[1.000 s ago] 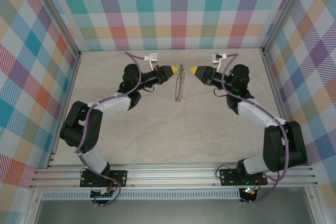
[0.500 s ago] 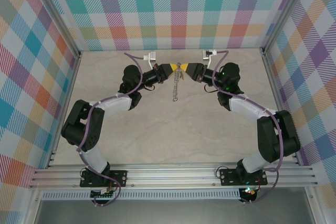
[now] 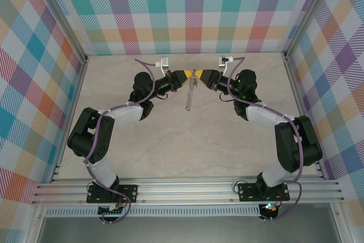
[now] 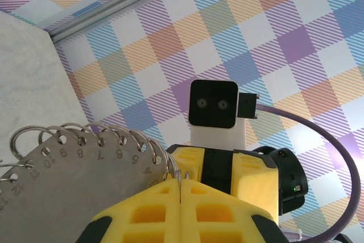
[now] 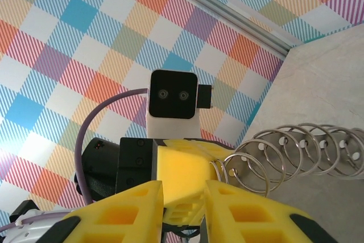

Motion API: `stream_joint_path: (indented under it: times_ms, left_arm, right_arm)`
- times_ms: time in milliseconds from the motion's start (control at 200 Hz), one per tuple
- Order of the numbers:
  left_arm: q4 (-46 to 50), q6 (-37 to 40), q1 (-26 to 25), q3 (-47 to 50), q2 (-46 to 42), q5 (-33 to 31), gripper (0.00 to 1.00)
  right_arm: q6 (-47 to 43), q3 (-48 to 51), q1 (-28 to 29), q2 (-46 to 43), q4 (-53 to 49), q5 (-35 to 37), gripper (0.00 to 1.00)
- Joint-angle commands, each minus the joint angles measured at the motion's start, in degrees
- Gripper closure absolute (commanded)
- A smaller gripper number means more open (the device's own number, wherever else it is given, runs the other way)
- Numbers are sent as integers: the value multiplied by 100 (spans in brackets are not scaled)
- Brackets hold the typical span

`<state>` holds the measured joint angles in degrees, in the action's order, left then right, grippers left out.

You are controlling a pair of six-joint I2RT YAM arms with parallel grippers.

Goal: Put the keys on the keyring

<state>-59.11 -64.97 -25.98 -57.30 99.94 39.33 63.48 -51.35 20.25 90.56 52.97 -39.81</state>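
Observation:
The keyring (image 3: pixel 191 96) is a silvery bunch hanging between the two grippers above the table. Close up it is a numbered metal plate (image 4: pixel 68 174) strung with several thin wire rings (image 5: pixel 284 152). My left gripper (image 3: pixel 190 76) is shut, its yellow fingers (image 4: pixel 148 209) pinching the end ring's wire at the plate's edge. My right gripper (image 3: pixel 201 76) faces it tip to tip with its jaws a narrow gap apart (image 5: pixel 183 197). The left gripper's yellow tip (image 5: pixel 190 169) shows through that gap, and the rings lie just beside the right finger. The keys are out of view.
The marble-look table (image 3: pixel 187 140) lies below, ringed by checked walls (image 3: pixel 193 9) and aluminium rails (image 3: pixel 187 189). Both arms reach toward the back middle, their cables (image 3: pixel 145 61) looping behind.
My right gripper has swung left until its tip meets the left gripper, and its jaws have narrowed. The hanging keyring has shifted slightly. The left gripper stayed shut.

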Motion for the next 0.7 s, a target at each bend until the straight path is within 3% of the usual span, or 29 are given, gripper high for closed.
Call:
stream_joint_path:
  times_ms: [0,695]
  left_arm:
    - [-505,-58,67,43,-65,-43,100]
    - [-586,-104,73,27,-27,9,100]
  right_arm:
    - [-82,72,21,-94,157,57,74]
    - [191,-202,49,276,414,-96,72]
